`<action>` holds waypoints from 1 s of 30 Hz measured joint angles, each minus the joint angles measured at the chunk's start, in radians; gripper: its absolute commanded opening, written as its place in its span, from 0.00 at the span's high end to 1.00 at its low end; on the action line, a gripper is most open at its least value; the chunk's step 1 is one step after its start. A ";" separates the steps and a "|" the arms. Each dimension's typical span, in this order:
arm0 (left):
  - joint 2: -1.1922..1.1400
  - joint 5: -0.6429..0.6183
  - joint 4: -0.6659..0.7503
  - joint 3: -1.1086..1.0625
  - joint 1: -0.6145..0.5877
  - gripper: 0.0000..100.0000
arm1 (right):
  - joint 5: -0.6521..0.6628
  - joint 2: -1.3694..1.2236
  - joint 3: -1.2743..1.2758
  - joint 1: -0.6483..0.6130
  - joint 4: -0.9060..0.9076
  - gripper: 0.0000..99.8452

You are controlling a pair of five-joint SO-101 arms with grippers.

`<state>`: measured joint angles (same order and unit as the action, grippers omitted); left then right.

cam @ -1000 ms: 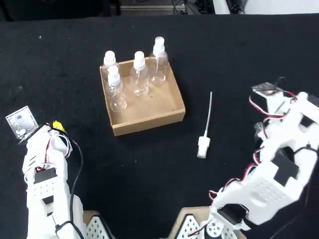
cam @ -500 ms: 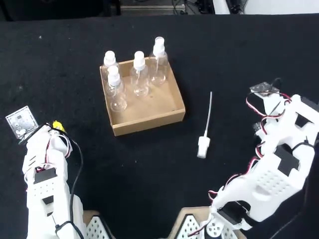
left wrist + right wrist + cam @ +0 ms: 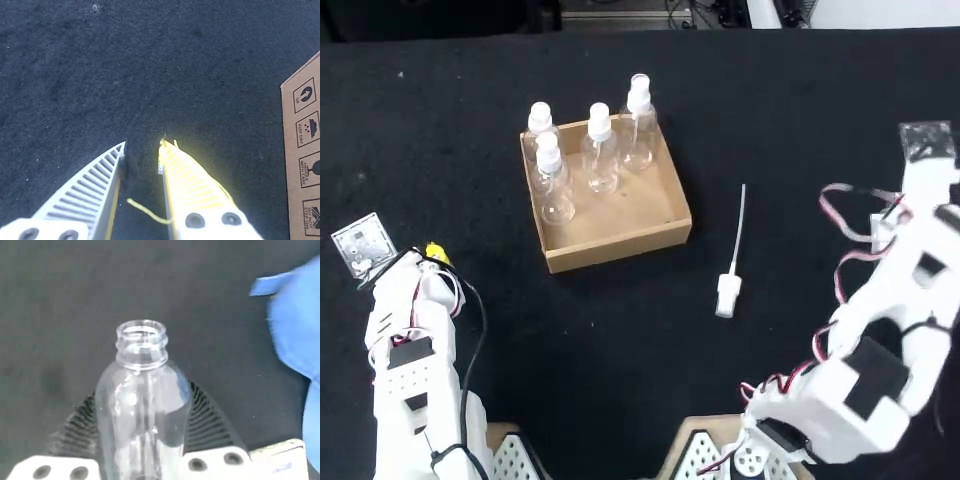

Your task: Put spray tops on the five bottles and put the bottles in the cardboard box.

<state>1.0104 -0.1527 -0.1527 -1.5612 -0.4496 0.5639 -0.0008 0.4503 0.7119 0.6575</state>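
four capped bottles [image 3: 599, 145] sit in the cardboard box [image 3: 620, 247]; right gripper [image 3: 142, 395] clamps the uncapped fifth bottle [image 3: 141, 365]; left gripper [image 3: 142, 147] ajar, empty; spray top [image 3: 728, 292] unfitted.

I see the black table [image 3: 820, 100] carrying the cardboard box [image 3: 620, 243] and, near it, one spray top [image 3: 727, 293] lying flat.

Black cloth covers the table [image 3: 820, 110], with cables [image 3: 682, 12] beyond its far edge.
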 measured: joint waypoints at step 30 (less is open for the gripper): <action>0.000 0.000 0.000 0.000 0.000 0.91 | -0.427 -0.433 0.377 -0.097 -1.639 0.99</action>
<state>1.0104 -0.1527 -0.1527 -1.5612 -0.4496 0.1373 -0.4335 0.8278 0.6153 -0.9812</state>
